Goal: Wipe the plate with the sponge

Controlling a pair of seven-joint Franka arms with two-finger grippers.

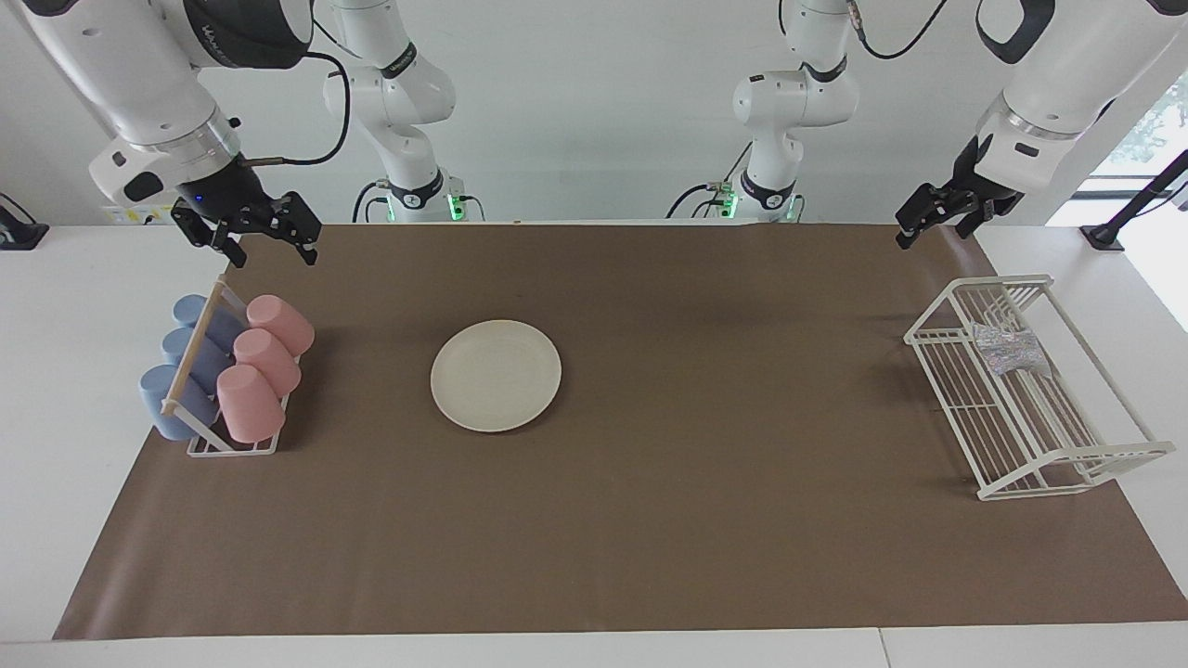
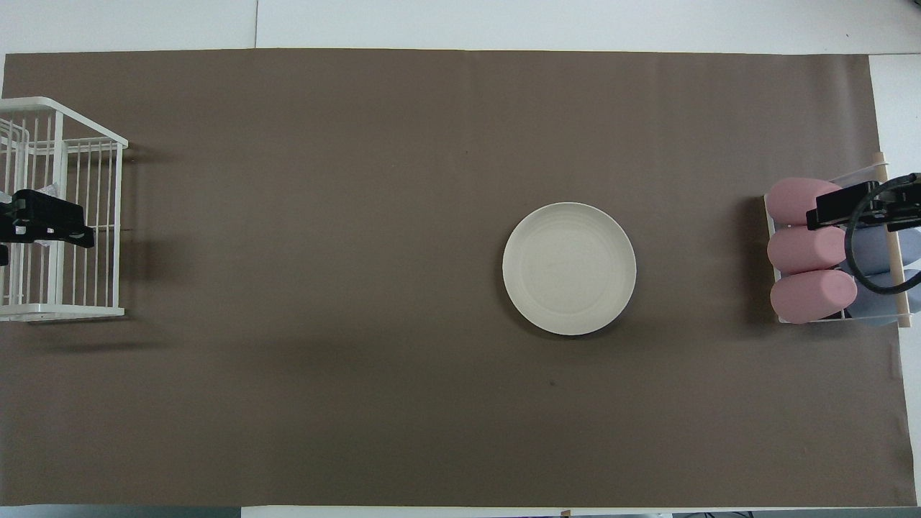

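Observation:
The cream plate (image 1: 496,375) (image 2: 569,268) lies flat on the brown mat, somewhat toward the right arm's end of the table. The sparkly silvery sponge (image 1: 1007,349) rests in the white wire rack (image 1: 1067,459) (image 2: 86,311) at the left arm's end. My left gripper (image 1: 928,232) (image 2: 44,229) hangs open and empty above that rack, well clear of the sponge, and hides most of it in the overhead view. My right gripper (image 1: 272,252) (image 2: 863,205) is open and empty in the air over the cup holder, where that arm waits.
A white holder (image 1: 232,447) (image 2: 773,316) at the right arm's end carries three pink cups (image 1: 249,401) (image 2: 811,296) and three blue cups (image 1: 167,401). The brown mat (image 1: 705,520) covers most of the table.

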